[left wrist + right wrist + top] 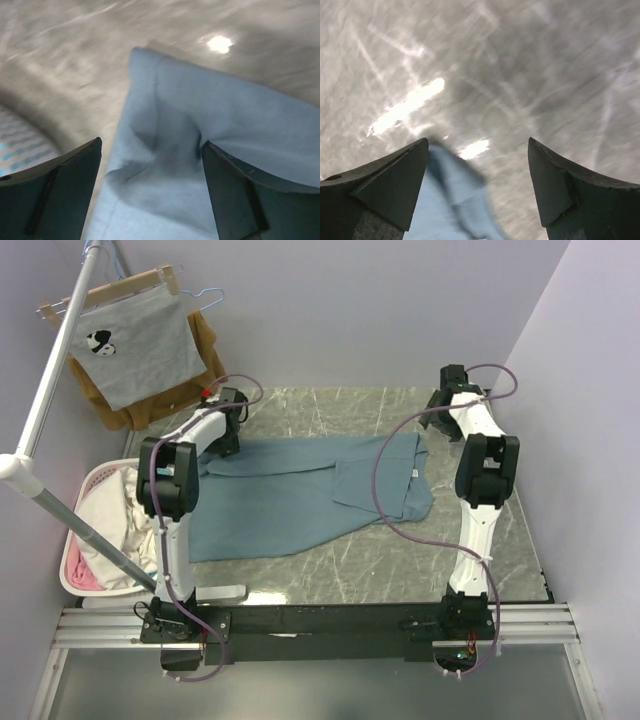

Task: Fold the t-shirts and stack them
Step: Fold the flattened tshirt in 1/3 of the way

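The left arm [165,480] rises from its base at seven o'clock, elbow bent, and extends toward eleven o'clock, the left gripper [151,145] with its jaws spread wide. The right arm [485,475] extends from five toward one o'clock, the right gripper [477,141] likewise gaping wide.

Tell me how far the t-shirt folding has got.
Done: one teal t-shirt lies spread on the table, a flap near its right end apparently turned in. In hand: nothing gripped; the left gripper and right gripper hang open by its far corners. Left: finishing the fold, starting a stack (none visible), and any tees among the clothes in the laundry basket.
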